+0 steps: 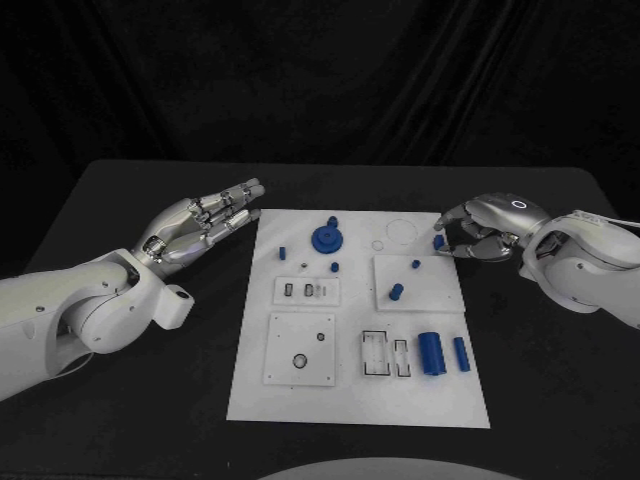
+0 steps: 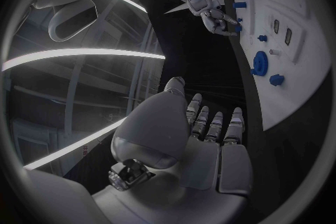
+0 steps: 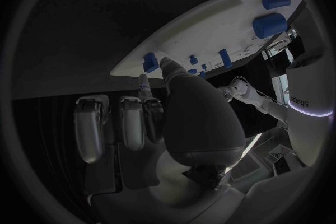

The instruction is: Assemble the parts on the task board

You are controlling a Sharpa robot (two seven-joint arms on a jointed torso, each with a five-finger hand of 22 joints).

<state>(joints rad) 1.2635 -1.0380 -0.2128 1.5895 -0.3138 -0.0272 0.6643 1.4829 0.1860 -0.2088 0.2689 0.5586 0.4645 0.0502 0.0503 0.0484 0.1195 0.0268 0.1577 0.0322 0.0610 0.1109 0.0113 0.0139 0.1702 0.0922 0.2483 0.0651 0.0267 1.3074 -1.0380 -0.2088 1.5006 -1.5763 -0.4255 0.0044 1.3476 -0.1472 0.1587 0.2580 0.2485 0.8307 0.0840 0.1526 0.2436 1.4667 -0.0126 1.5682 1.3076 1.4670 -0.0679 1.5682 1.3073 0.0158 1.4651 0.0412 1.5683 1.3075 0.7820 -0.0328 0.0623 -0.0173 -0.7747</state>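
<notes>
The white task board [image 1: 358,400] lies in the middle of the table. On it are a blue gear-like disc [image 1: 327,238], small blue pegs [image 1: 397,292] and two blue cylinders [image 1: 431,352] near the right edge. My right hand [image 1: 479,228] is at the board's far right edge, fingers curled, thumb and a finger open around a small blue peg [image 1: 438,241]. The right wrist view shows this peg [image 3: 149,60] at the board's [image 3: 210,22] rim, beside the thumb tip. My left hand [image 1: 205,225] hovers by the board's far left corner, fingers stretched out, holding nothing.
Rectangular recessed plates [image 1: 303,349] and slots [image 1: 385,352] are set into the board. Black table [image 1: 133,420] runs all round it. In the left wrist view my left hand [image 2: 203,140] is off the board's [image 2: 308,67] edge, the right hand [image 2: 213,14] far beyond it.
</notes>
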